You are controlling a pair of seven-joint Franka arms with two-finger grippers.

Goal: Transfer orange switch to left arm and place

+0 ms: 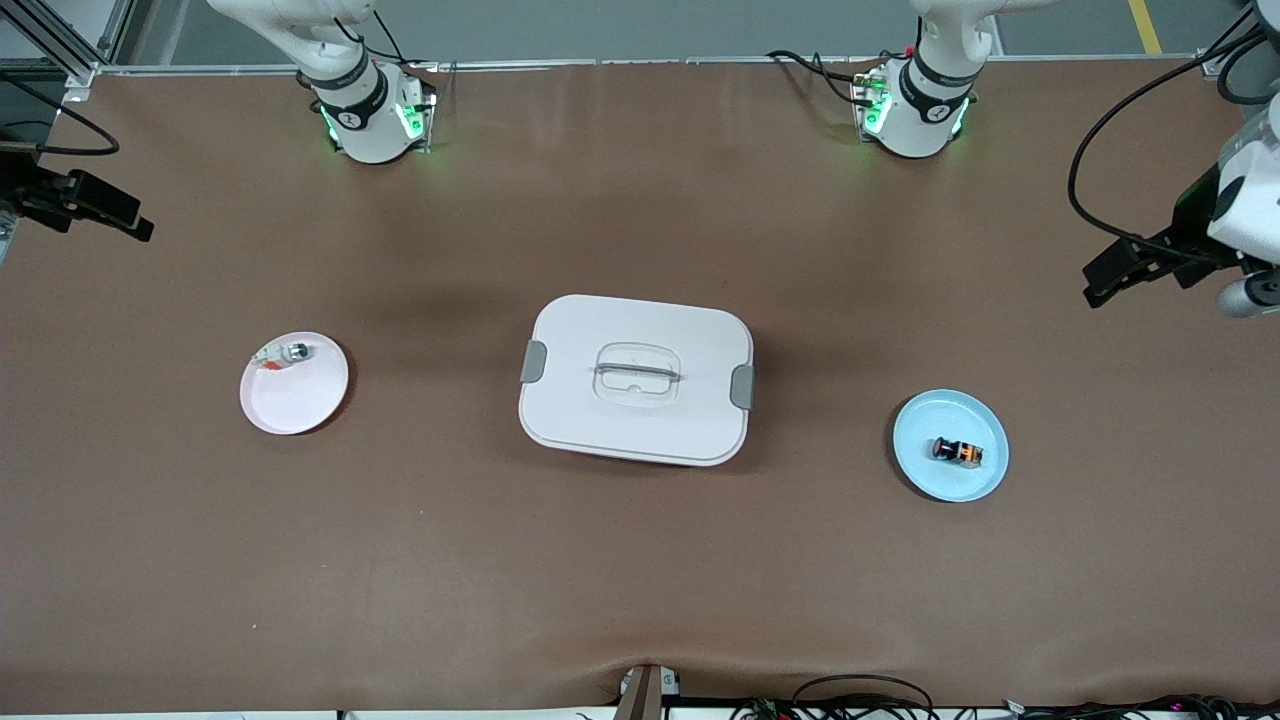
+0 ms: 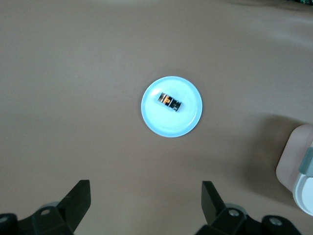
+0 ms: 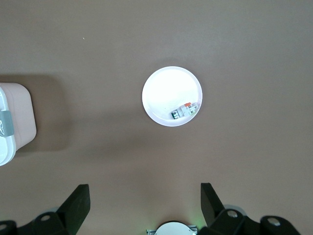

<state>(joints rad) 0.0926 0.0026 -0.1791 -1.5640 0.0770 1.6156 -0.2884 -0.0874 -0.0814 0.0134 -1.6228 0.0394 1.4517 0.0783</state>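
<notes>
The orange switch point(image 1: 957, 451) lies on its side on a light blue plate point(image 1: 960, 487) toward the left arm's end of the table. In the left wrist view the switch point(image 2: 170, 101) and the plate point(image 2: 171, 125) lie well below and ahead of my left gripper point(image 2: 146, 188), which is open, empty and high over bare table. My right gripper point(image 3: 142, 191) is also open, empty and high over bare table. The white box point(image 1: 600, 420) with grey latches sits shut mid-table between the two plates; a corner shows in the left wrist view point(image 2: 303, 171) and the right wrist view point(image 3: 12, 127).
A pink plate point(image 1: 295, 400) toward the right arm's end holds a small silver-and-white part point(image 1: 285, 353); both show in the right wrist view, plate point(image 3: 166, 90) and part point(image 3: 185, 110). The right arm's base point(image 3: 171, 229) shows under its gripper. Brown table surrounds everything.
</notes>
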